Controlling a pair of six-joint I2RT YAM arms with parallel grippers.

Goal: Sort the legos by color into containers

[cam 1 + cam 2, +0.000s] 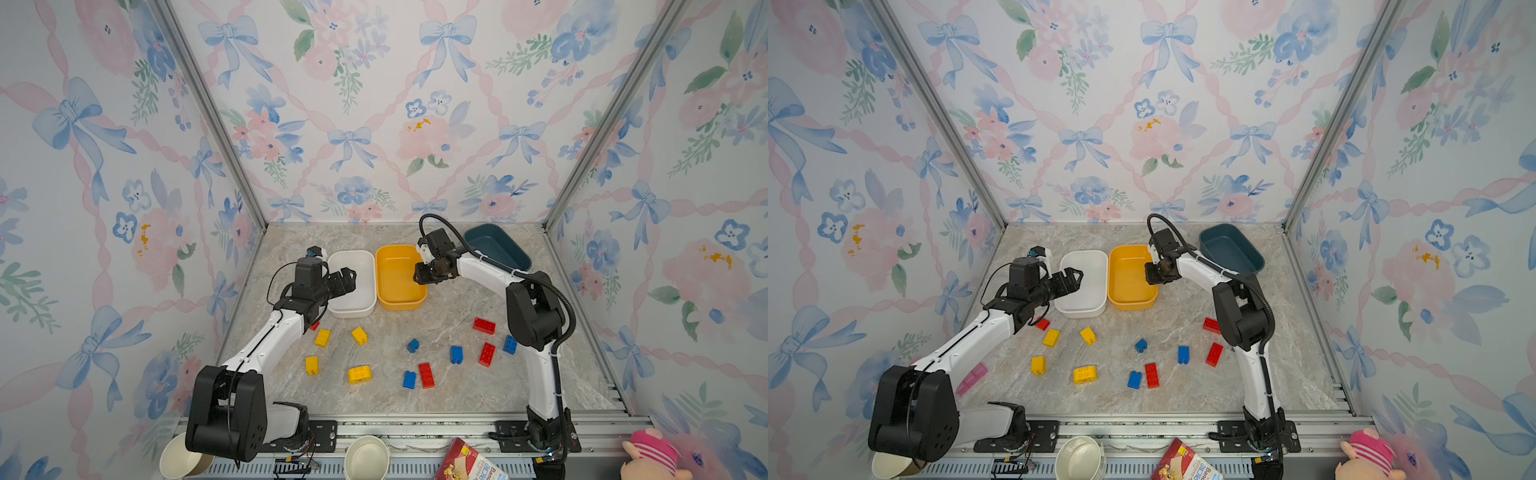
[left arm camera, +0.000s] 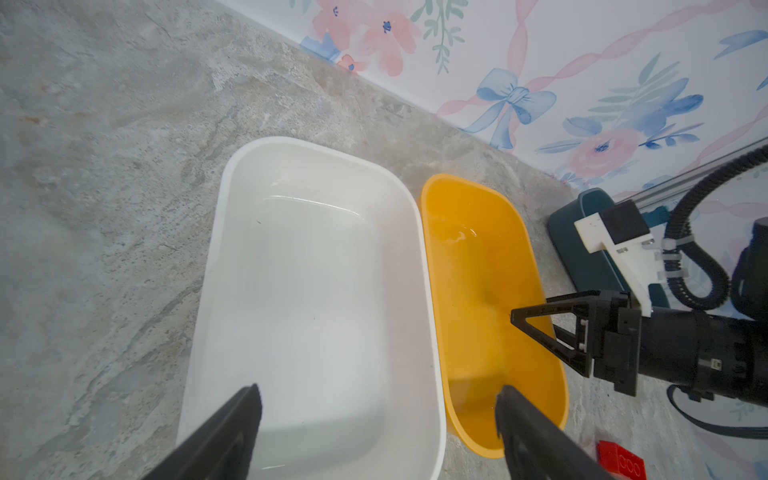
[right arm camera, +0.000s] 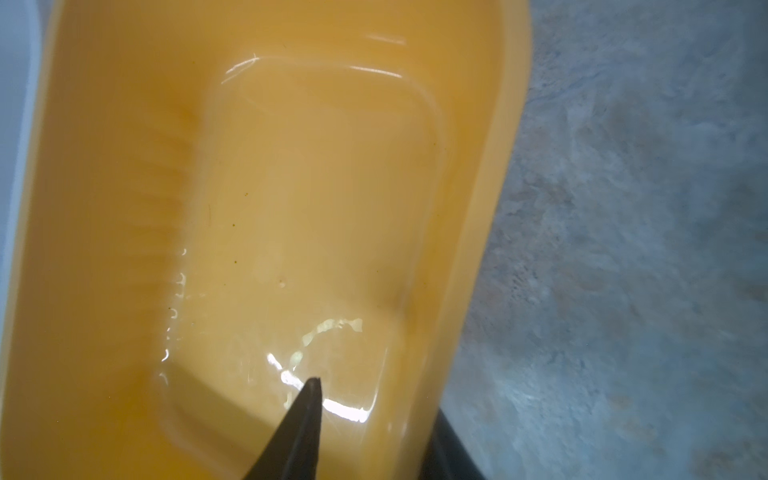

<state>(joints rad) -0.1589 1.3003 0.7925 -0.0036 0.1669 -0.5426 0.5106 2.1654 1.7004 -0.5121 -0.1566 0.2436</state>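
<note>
Plastic tubs stand in a row at the far end of the tabletop (image 1: 457, 390).

**Top views.** In both top views the left gripper (image 1: 348, 277) hangs over the white tub (image 1: 353, 311). Its jaws are wide apart and hold nothing. The right gripper (image 1: 419, 275) sits at the wall of the yellow tub (image 1: 401, 305) that faces the blue tub (image 1: 494, 245). The blue tub lies behind these jaws, past the wrist. The yellow tub touches the white one. Yellow bricks (image 1: 360, 374) lie on the tabletop behind the left jaws, toward the arm bases. Blue bricks (image 1: 456, 354) and red bricks (image 1: 426, 375) lie behind the right jaws, well apart from them.

**Left wrist view.** The white tub (image 2: 316, 291) fills the space between and ahead of the open jaws. The yellow tub (image 2: 478, 270) lies ahead of one finger (image 2: 523, 428). The right gripper (image 2: 517, 313) reaches over that tub's far wall with its fingers close together.

**Right wrist view.** One finger (image 3: 299, 424) points into the yellow tub (image 3: 291, 166). A second dark part shows outside the wall. The jaws stand narrow, closed across that wall.
</note>
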